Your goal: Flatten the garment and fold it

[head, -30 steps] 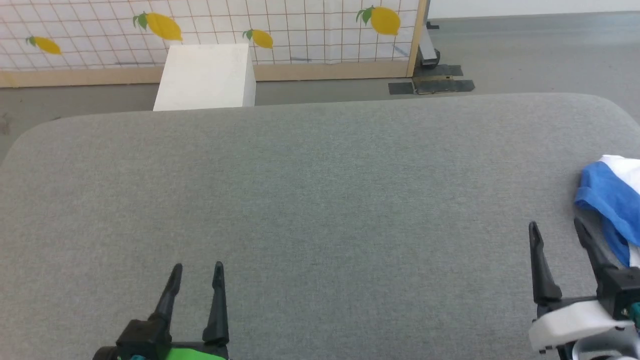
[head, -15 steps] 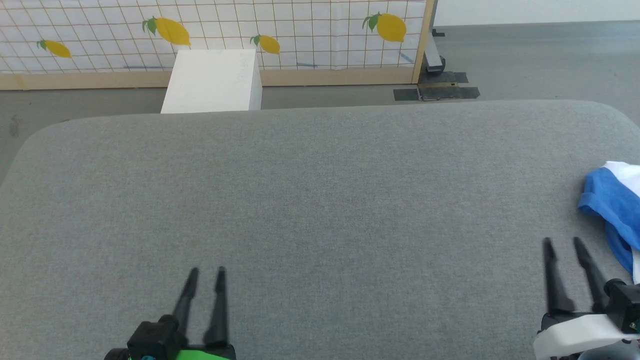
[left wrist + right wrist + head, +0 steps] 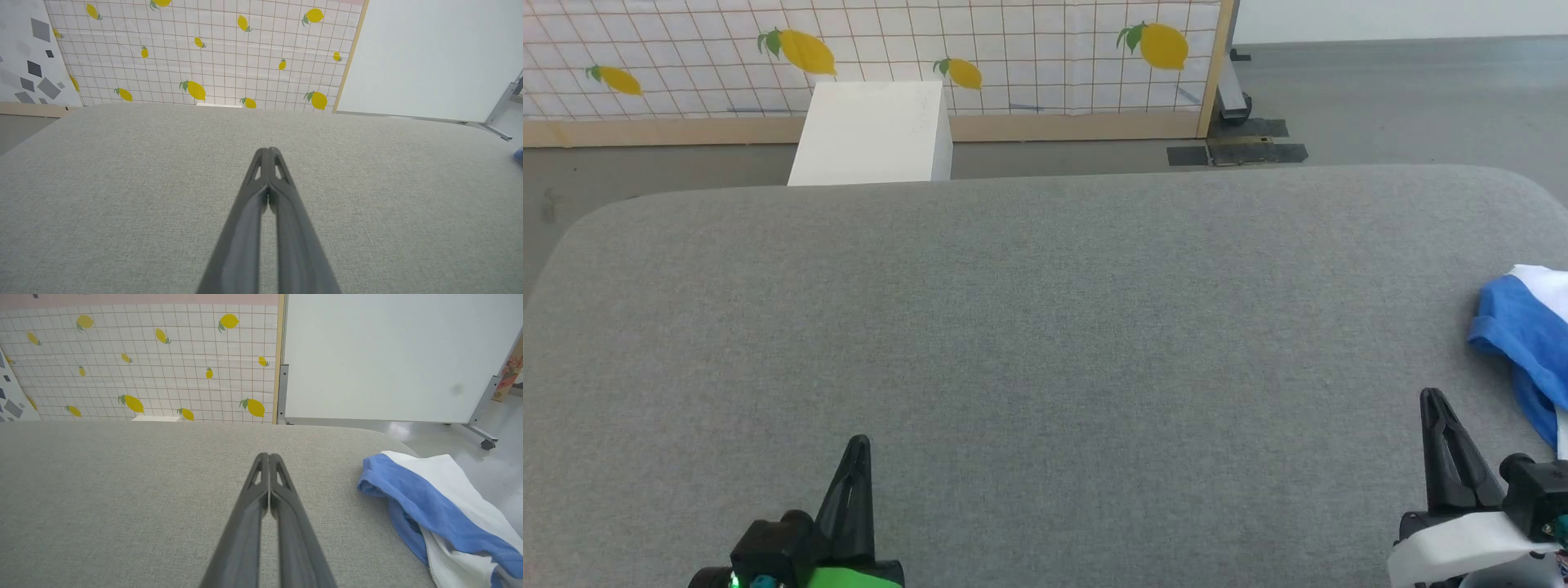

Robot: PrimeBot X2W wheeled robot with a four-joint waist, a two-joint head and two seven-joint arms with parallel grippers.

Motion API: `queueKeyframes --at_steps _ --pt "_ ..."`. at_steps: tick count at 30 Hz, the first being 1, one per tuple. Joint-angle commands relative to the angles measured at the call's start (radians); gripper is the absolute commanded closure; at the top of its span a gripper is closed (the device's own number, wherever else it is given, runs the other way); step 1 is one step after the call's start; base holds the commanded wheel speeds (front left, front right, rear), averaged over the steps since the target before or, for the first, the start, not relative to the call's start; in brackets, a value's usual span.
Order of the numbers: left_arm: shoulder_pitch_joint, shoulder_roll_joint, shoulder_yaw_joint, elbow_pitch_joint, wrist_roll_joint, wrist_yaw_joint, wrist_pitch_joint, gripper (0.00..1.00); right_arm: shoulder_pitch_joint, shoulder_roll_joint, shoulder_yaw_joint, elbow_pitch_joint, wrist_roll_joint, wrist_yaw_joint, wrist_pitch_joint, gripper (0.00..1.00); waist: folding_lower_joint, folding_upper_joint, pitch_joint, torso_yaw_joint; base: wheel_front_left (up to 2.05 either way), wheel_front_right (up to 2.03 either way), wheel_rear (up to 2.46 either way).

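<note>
Fabric in plain grey covers the table [image 3: 1045, 327], and the shirt [image 3: 1523, 327] lies bunched at its right edge. The head view cuts the shirt off at the frame, giving a blue sleeve with a strip of white above it. The right wrist view takes in far more: the sleeve's hemmed opening faces the middle of the table, and white cloth lies rumpled behind and below it, near the table's rounded far corner.

The right gripper [image 3: 1433, 398] is held well above the table just left of the shirt and apart from it. Its two fingers are pressed together along their tips, pinching nothing, as its own wrist view makes plain. The left gripper [image 3: 858, 445] is likewise closed tip to tip on nothing, over bare table well apart from the shirt. A sliver of blue sits at the right edge of the left wrist view.

From the head view, a white box [image 3: 870, 135] stands on the floor past the table's far edge, before a lemon-print screen [image 3: 1013, 49]. The right wrist view adds a plain white board [image 3: 388, 355] on a wheeled frame to the right of that screen.
</note>
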Motion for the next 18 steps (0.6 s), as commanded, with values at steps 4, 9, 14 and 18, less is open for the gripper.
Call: queueKeyframes --at_steps 4,9,14,18 --pt "-0.020 -0.010 0.015 0.006 0.021 -0.012 0.014 1.00 -0.013 0.001 0.010 0.001 -0.004 0.000 0.008 1.00 0.0001 0.0000 -0.001 0.001 0.00 0.00 0.00" --pt "-0.027 -0.015 0.025 0.008 0.032 -0.017 0.024 1.00 -0.017 0.001 0.017 0.001 -0.005 0.000 0.014 1.00 0.0001 0.0000 -0.002 0.002 0.00 0.00 0.00" --pt "-0.033 -0.020 0.034 0.011 0.044 -0.022 0.034 1.00 -0.021 0.001 0.024 0.001 -0.006 0.000 0.020 1.00 0.0001 0.0000 -0.004 0.003 0.00 0.00 0.00" --pt "-0.038 -0.024 0.042 0.013 0.053 -0.026 0.042 1.00 -0.025 0.001 0.030 0.001 -0.007 0.000 0.025 1.00 0.0001 0.0000 -0.005 0.004 0.00 0.00 0.00"
